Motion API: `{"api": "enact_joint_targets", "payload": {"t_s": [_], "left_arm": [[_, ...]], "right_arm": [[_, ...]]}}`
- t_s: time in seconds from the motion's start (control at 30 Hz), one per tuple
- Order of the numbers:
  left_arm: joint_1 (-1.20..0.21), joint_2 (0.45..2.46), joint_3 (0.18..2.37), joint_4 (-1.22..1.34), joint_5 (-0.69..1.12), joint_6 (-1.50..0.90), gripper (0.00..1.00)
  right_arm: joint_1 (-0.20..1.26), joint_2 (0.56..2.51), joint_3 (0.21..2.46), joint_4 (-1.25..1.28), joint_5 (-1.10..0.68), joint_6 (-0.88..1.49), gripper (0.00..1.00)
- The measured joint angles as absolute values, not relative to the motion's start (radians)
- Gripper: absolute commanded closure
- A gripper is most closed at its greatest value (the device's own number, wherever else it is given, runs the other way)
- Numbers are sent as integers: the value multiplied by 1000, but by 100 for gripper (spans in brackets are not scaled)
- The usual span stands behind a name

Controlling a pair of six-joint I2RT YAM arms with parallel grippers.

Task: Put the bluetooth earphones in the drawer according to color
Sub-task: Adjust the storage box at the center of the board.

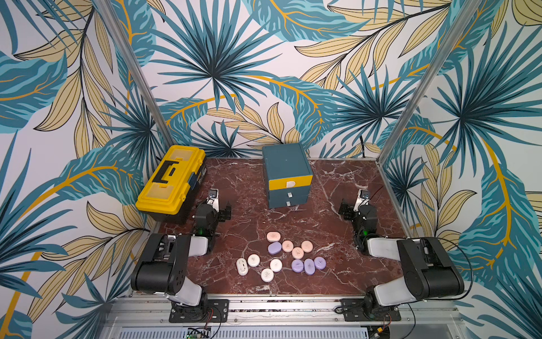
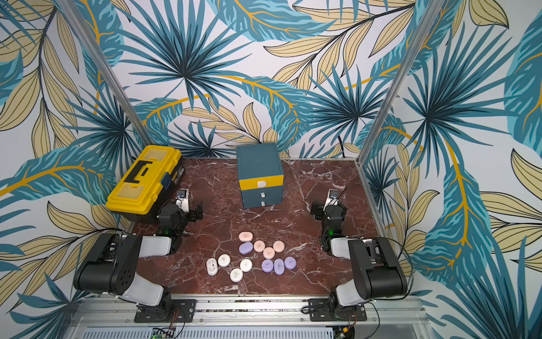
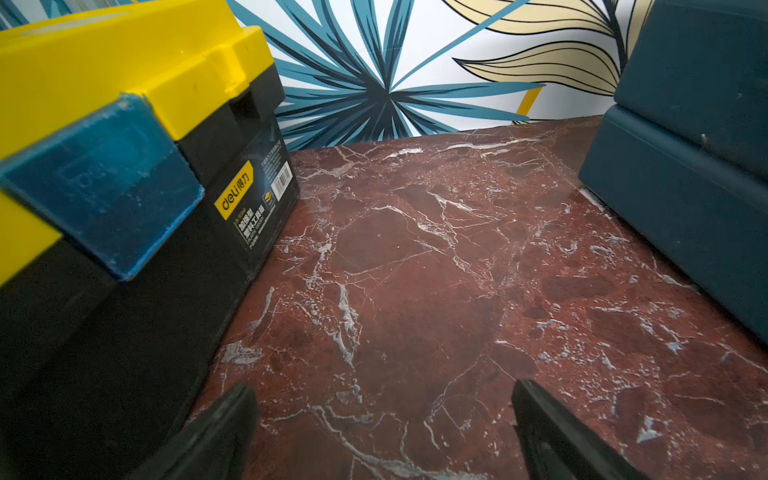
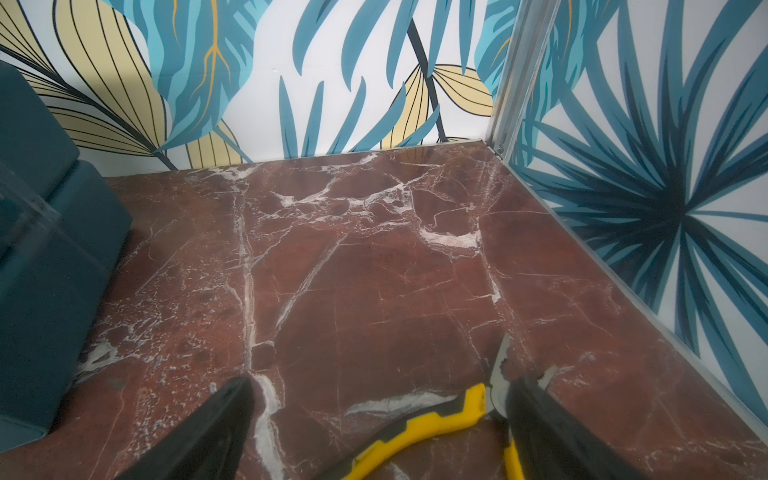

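Left pincer (image 1: 225, 212) and right pincer (image 1: 346, 210) both gape wide and empty, flanking the three-drawer cabinet (image 1: 287, 183), about equally near. The earphone cases (image 1: 287, 246) lie on the worktop (image 1: 337, 182) behind them, towards the arm bases: white cases (image 1: 253, 260) left-arm side, lilac cases (image 1: 309, 265) right.

Earphones (image 1: 297, 251) in front of the drawer (image 1: 286, 170) — toolbox (image 1: 171, 182) off to its left

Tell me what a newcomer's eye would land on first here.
The bluetooth earphones, twelve pastel cases in lilac, peach and white, lie clustered near the front middle of the table. Behind them stands the teal drawer cabinet with a yellow top front, and a bright yellow-and-black toolbox sits at the far left corner.
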State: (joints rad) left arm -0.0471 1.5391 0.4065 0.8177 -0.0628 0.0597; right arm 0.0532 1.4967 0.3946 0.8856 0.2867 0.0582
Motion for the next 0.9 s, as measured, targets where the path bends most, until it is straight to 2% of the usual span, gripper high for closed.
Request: {"api": "enact_joint_targets", "payload": {"t_s": [0.23, 0.37, 0.43, 0.53, 0.6, 0.73, 0.77, 0.9], "left_arm": [[-45, 1539, 406, 817, -41, 60, 0], [-45, 1539, 406, 817, -39, 62, 13], [-44, 1538, 407, 815, -37, 59, 14], [-44, 1480, 428, 719, -43, 59, 15], [-44, 1399, 486, 563, -56, 29, 16], [-58, 1213, 682, 333, -61, -38, 17], [-66, 1188, 742, 263, -62, -46, 20], [-99, 1121, 931, 15, 9, -110, 24]], "right_arm": [[53, 1497, 395, 886, 287, 58, 0], [53, 1497, 395, 885, 287, 58, 1], [53, 1496, 395, 883, 287, 53, 0], [54, 1454, 447, 751, 287, 47, 1], [56, 1380, 557, 539, 287, 46, 1], [67, 1195, 771, 328, 276, 105, 1], [69, 1166, 833, 259, 271, 132, 0], [113, 1167, 1054, -62, 215, 218, 0]]}}
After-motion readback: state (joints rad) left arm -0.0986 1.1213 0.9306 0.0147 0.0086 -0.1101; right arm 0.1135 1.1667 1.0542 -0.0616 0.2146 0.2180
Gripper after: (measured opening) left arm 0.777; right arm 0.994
